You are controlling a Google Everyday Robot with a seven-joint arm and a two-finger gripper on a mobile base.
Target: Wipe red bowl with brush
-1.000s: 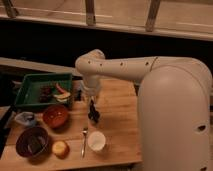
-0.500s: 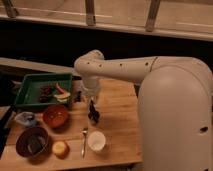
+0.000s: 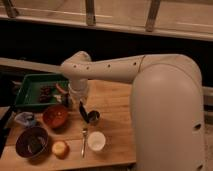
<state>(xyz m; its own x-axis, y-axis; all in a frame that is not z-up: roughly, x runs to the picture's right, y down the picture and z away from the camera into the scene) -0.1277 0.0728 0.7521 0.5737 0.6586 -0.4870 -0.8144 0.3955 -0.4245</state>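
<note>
Claw [image 3: 82,110], pinched together, near red bowl's [image 3: 55,116] right rim

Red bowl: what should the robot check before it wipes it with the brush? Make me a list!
1. Red bowl uncovered on the table: ok.
2. Gripper shut: ok.
3. Brush in the gripper: cannot tell; a dark slim shape hangs there, but it is unclear what it is.
4. Gripper over the red bowl: not ok; it hangs to the bowl's right, by the small metal cup.
5. Fork and white cup out of the way: ok, both sit nearer the table's front edge.
</note>
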